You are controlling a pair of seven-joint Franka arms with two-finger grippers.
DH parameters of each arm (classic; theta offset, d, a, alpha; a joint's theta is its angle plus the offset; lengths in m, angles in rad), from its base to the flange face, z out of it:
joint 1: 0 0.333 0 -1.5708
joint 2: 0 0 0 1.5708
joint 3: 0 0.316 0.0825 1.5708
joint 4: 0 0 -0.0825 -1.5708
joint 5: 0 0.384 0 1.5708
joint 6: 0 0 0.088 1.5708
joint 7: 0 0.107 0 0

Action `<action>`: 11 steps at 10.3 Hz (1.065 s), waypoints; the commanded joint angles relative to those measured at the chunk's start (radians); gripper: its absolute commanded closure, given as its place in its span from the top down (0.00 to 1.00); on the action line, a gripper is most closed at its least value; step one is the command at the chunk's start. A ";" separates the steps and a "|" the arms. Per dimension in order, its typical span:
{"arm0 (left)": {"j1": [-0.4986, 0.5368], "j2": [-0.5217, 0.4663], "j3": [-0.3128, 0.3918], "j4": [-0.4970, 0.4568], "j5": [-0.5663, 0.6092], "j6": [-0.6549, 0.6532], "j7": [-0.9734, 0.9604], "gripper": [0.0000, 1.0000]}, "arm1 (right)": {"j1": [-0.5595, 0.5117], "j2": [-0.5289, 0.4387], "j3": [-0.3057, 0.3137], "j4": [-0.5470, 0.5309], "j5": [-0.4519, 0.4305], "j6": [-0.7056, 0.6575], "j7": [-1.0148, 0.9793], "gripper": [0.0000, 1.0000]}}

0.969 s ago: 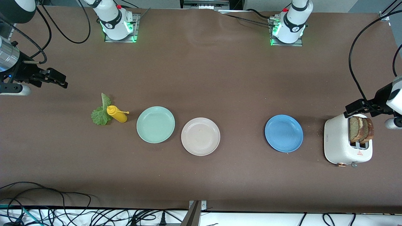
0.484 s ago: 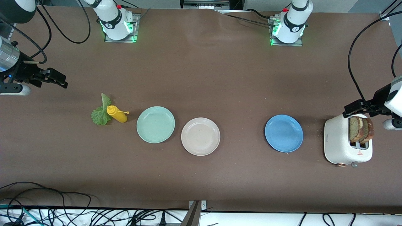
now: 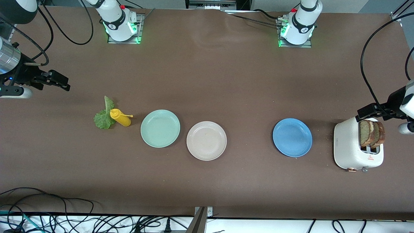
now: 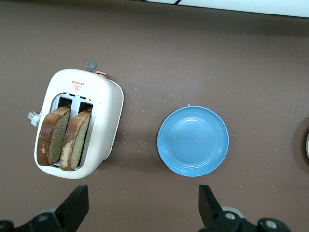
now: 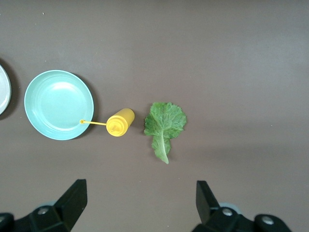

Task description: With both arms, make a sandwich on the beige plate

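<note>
Slightly shifted toward its table end, left gripper hovers, jaws apart, above two brown bread slices upright in the white toaster; right gripper waits, jaws apart

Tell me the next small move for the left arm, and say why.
Probably lower the open left gripper onto a bread slice. Both slices stand upright in the toaster, the beige plate is bare, and this gripper hangs beside the toaster; the right gripper waits, open, near the lettuce leaf.
</note>
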 commanded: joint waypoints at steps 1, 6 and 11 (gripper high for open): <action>0.011 -0.004 0.004 -0.005 -0.011 -0.009 0.022 1.00 | 0.004 -0.022 0.004 -0.016 -0.013 -0.007 0.002 1.00; 0.018 -0.001 0.002 -0.007 -0.011 -0.009 0.024 1.00 | 0.002 -0.022 0.004 -0.016 -0.012 -0.007 0.002 1.00; 0.051 0.028 0.002 0.010 -0.010 -0.003 0.028 1.00 | 0.002 -0.022 0.004 -0.015 -0.012 -0.006 0.002 1.00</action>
